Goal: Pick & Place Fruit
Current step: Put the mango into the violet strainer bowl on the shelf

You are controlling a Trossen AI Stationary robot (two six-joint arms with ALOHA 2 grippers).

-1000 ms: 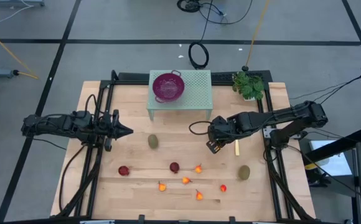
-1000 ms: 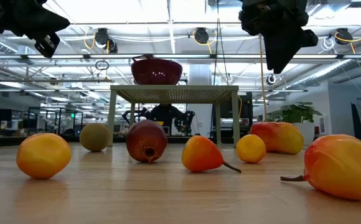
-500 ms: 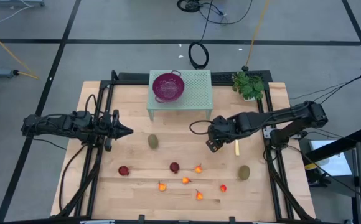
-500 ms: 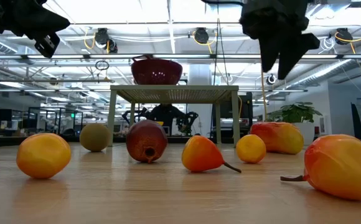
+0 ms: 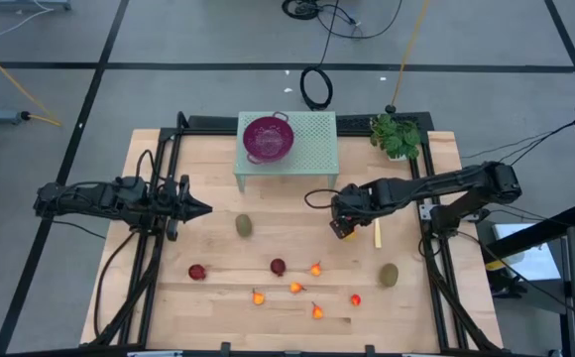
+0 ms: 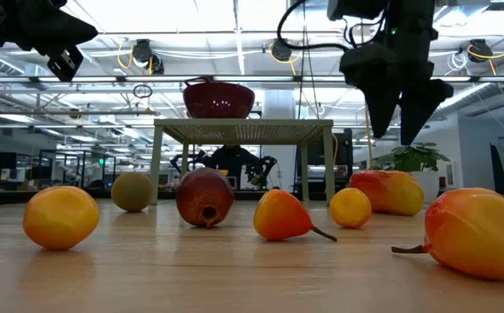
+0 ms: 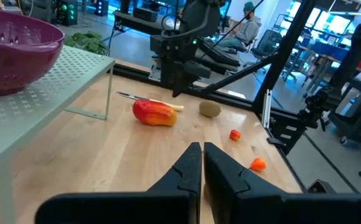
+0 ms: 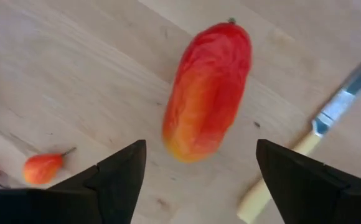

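Wooden tabletop (image 5: 208, 307) under both arms, grey floor round it, office room with ceiling lights behind in the low view. I see the right gripper (image 8: 196, 171) hanging above the red-orange oblong fruit (image 8: 208, 90), fingers (image 8: 121, 180) spread wide on either side of it, nothing held. That fruit lies flat on the wood, apart from the fingers, with the yellow-handled knife (image 8: 305, 155) just beside it. From above, the right gripper (image 5: 340, 224) sits right of table centre, near the front of the pale green stand (image 5: 312, 149).

My left gripper (image 7: 202, 155) waits over the left side of the table (image 5: 196, 209), jaws pressed together, empty (pointing toward the middle).

Other fruit on the wood: a brown-green oval (image 5: 244, 225) left of centre, another brown-green oval (image 5: 390, 274) toward the right, a dark red ball (image 5: 197, 271) at the left, a second dark red ball (image 5: 278, 266) near the middle, and tiny orange-red ones (image 5: 317, 311) scattered along the near edge. All apart from each other.

Purple mesh bowl (image 5: 269, 138) stands on the stand at the far side. Small green plant (image 5: 396, 135) at the far right corner. In the left wrist view a person (image 7: 246, 28) sits in the room beyond.
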